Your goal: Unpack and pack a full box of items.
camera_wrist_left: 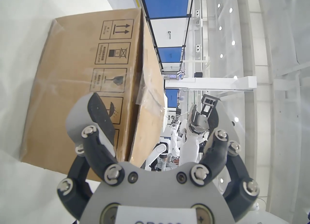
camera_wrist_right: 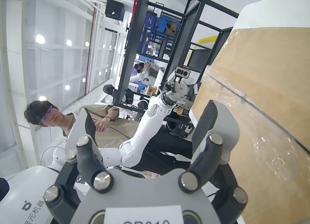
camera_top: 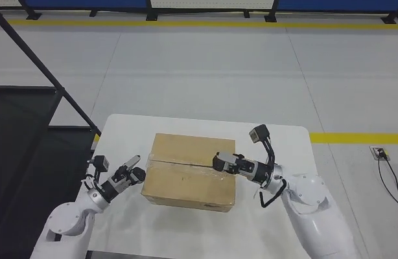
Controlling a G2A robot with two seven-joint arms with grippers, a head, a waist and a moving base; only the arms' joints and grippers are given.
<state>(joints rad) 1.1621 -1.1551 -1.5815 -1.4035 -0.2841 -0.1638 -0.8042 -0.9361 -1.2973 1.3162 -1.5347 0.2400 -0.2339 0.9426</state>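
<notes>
Both grippers (camera_top: 137, 166) (camera_top: 218, 162) splayed; at box (camera_top: 186, 178) ends

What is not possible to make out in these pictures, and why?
- Contents of the box: every view, hidden by its closed flaps and tape.
- Lowest symbols on the box side: left wrist view, covered by a pad of the left jaws.
- Whether the right jaws touch the box: top view, too small; right wrist view, contact spot behind their pad.

Box (camera_top: 189, 173) hogs the mid of your table (camera_top: 131, 129), so you've got bare strips behind & in front. L gripper (camera_top: 135, 167) sits in the tight gap at its left side, R gripper (camera_top: 220, 162) over its top.
</notes>
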